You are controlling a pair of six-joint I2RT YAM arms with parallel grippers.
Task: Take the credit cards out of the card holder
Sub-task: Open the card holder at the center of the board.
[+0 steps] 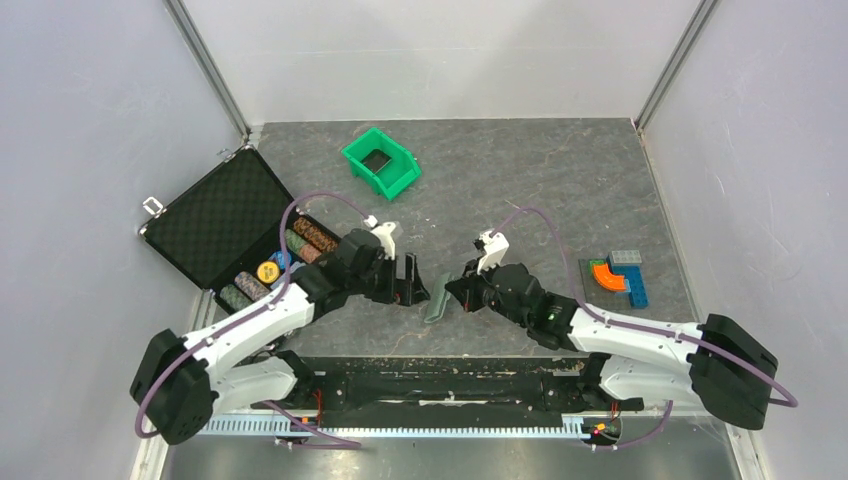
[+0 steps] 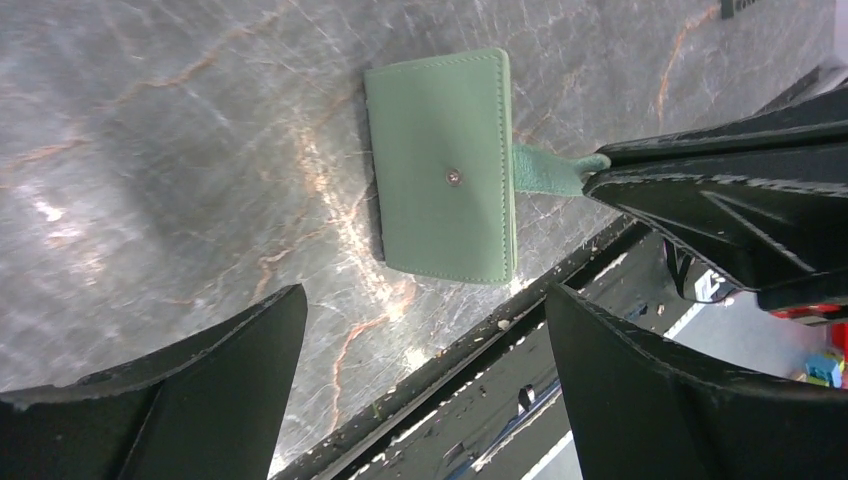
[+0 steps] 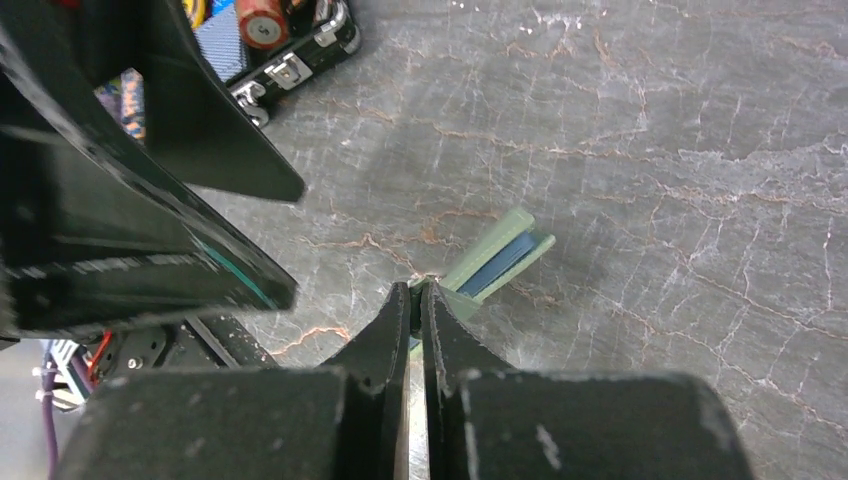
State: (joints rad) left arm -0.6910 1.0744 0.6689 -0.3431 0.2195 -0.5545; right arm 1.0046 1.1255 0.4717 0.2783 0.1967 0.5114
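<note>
Two arms meet near the front middle of the table (image 1: 560, 190), with the card holder (image 1: 437, 303) between their tips. The right gripper (image 1: 455, 290) is closed tight on the holder's small closing tab (image 2: 545, 168); in the right wrist view its fingers (image 3: 400, 320) press together with only the pale green strip between them. The holder is folded shut. Its green outer face and small snap stud are turned toward the left wrist camera, and from above it shows as a narrow, tilted sliver. Whether its lower edge rests on the table I cannot tell.

Seen edge-on from the right wrist, a dark blue layer lies between the two green covers; I cannot make out separate credit cards.

The left gripper (image 1: 418, 285) stands wide open just beside the holder and grips nothing, its two black fingers (image 2: 200, 390) spread on either side of the holder's face.

Off to the left lies an open black case (image 1: 215, 215) with poker chips (image 1: 270, 270). A green bin (image 1: 380, 162) sits toward the back, and coloured blocks (image 1: 620, 275) sit on the right.
</note>
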